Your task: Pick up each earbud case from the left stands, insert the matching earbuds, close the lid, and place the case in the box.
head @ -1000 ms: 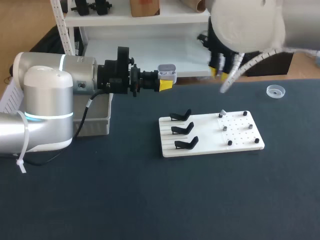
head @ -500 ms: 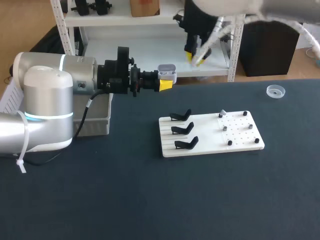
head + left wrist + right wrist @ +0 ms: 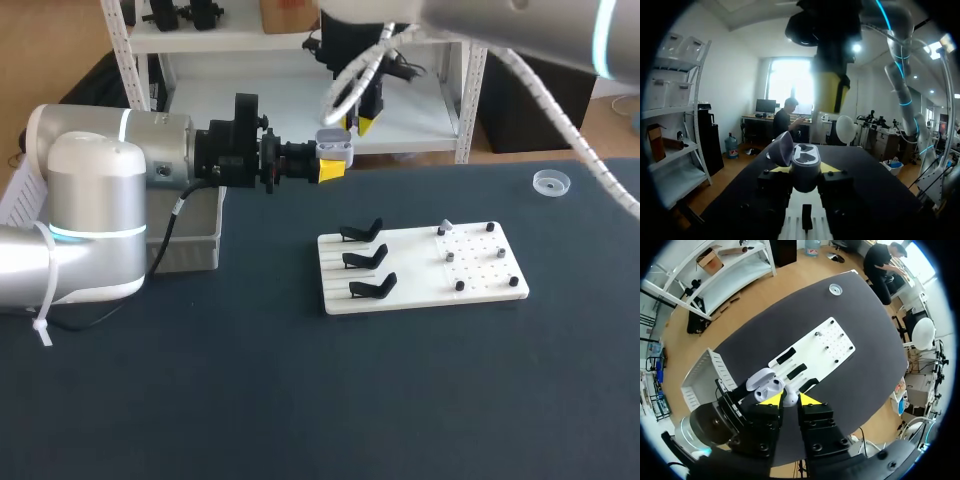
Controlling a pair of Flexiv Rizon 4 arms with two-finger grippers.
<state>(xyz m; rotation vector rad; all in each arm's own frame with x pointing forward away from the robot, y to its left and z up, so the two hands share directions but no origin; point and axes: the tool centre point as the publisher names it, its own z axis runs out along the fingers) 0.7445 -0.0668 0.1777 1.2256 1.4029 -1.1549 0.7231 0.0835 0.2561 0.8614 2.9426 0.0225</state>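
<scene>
Up over the counter's [image 3: 300, 400] far edge, I'm holding an open earbud case [image 3: 334, 143].
My left tool [image 3: 328, 170] is gripping the grey case, lid flipped up. My right tool [image 3: 362, 122] is hanging just above it, fingers narrow, pinching a small white earbud [image 3: 789, 400]. Three black stands [image 3: 365, 259] are sitting on the white board [image 3: 420, 292].

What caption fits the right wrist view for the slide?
Open earbud case, held by the left gripper, just ahead of the right gripper; white stand board on the dark table beyond.
</scene>
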